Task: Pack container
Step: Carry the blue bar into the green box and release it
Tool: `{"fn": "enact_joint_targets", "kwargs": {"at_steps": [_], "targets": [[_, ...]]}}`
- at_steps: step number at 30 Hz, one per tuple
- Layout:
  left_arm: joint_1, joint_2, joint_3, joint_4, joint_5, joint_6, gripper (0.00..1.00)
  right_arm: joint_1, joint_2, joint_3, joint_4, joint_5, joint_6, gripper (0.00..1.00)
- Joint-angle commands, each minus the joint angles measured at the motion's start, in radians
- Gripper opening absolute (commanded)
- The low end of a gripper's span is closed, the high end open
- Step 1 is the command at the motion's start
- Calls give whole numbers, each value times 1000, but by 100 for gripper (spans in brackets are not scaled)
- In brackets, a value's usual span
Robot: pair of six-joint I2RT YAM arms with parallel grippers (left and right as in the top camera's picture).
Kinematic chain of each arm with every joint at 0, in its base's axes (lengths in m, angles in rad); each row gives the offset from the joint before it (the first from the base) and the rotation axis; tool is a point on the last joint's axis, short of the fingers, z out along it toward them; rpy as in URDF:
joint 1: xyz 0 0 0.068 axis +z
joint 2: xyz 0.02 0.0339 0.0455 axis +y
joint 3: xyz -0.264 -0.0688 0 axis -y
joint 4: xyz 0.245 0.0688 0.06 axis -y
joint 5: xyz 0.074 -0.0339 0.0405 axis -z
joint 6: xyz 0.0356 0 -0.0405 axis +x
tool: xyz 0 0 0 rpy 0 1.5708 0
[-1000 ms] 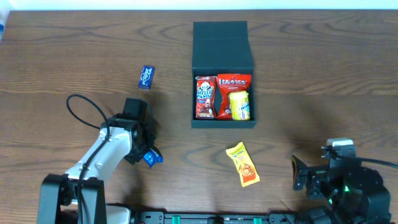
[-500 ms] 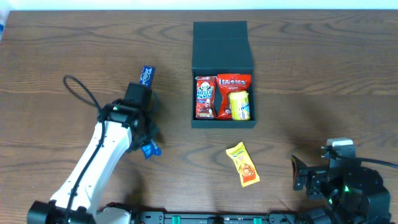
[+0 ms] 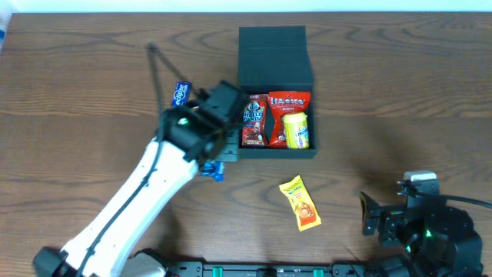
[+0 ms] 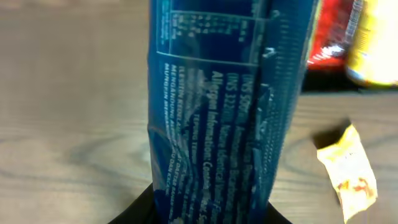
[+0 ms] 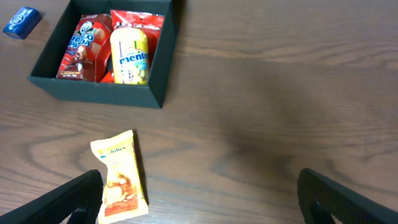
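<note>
Left arm, mid-carry. My left gripper [image 3: 214,158] pinches the blue packet [image 4: 217,106] by one end. In the left wrist view the packet stands straight out from the fingers, so its long axis runs along them, and it hides most of what lies ahead.

The container [image 3: 277,152] sits mid-table with its flap lid [image 3: 273,50] folded back on the far side. From above, my packet hangs just outside the container's near-left corner, over bare table [image 3: 92,61] and not over the opening. The opening therefore lies to the right of the fingers and a little farther.

Inside are the Hello Panda packet [image 3: 254,119] on the left, the red packet [image 3: 289,102], and the yellow Mentos tube [image 3: 297,131]. I cannot tell how much floor is free.

Judgement: the next move is a short shift right and far to clear the left wall, and the packet may need turning to lie alongside the others.

My right gripper [image 5: 199,177] is parked near-right, well apart from the container, fingers spread with nothing between them. The left arm is plainly nearer.

Not yet packed: a second blue packet [image 3: 181,94] to the left, and a yellow packet [image 3: 300,203] on the near side.
</note>
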Motion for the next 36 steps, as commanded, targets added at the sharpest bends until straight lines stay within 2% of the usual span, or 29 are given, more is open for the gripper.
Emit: {"fn": "enact_joint_targets", "kwargs": {"at_steps": [1,5,9,14,22,36], "targets": [[-25,109,105,-22,18,83,31,-8,-2,-1,-2,-3,10,99],[-24,267,251,-51,18,90,23,-8,-2,-1,-2,-3,10,99],[-11,389,348,-19,23,90,23,-8,-2,-1,-2,-3,10,99],[2,481,367,53,114,43,23,-8,-2,-1,-2,-3,10,99],[5,540,367,130,119,-72,22,-8,-2,-1,-2,-3,10,99],[5,567,367,196,122,-140,23,-8,-2,-1,-2,-3,10,99]]}}
